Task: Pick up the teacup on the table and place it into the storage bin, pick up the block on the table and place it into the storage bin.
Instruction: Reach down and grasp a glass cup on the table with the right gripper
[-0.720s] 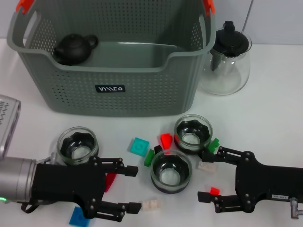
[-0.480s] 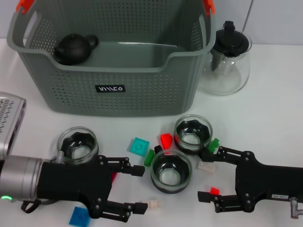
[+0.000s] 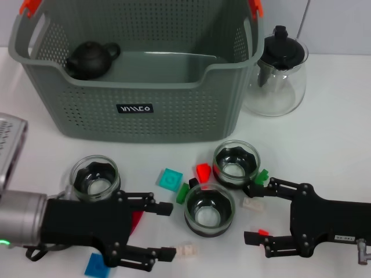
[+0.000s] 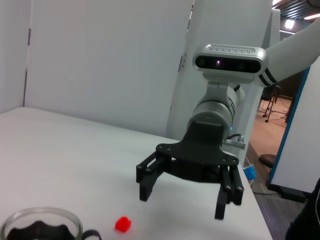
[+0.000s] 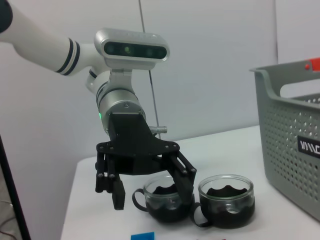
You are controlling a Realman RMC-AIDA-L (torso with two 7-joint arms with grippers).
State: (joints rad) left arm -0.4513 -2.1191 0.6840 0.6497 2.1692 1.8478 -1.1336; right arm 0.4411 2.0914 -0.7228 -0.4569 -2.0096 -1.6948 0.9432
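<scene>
Both arms are low over the white table (image 3: 324,116) at its near edge, and both claws gape wide with nothing between the fingers. The left claw (image 3: 166,230) points toward the middle teacup (image 3: 209,209), which sits just beyond its fingertips, not yet between them; a second teacup (image 3: 94,178) stands just beside that arm's upper finger, on the bin side of it. A whitish block (image 3: 186,250) lies right at the tip of the lower finger, and a red block (image 3: 135,221) peeks out between the spread fingers near the palm. Over on the other side, the right claw (image 3: 250,214) faces the same middle teacup from the opposite direction, again short of it. A small red block (image 3: 264,233) sits against its lower finger and a pale block (image 3: 251,203) lies between its fingers. The third teacup (image 3: 235,164) stands just past its upper finger. A teal block (image 3: 170,179) and a blue block (image 3: 96,265) lie loose on the table. The storage bin (image 3: 145,87) stands at the back, well apart from both claws, with a dark teapot (image 3: 90,58) inside it and a glass teapot (image 3: 280,72) beside it.
</scene>
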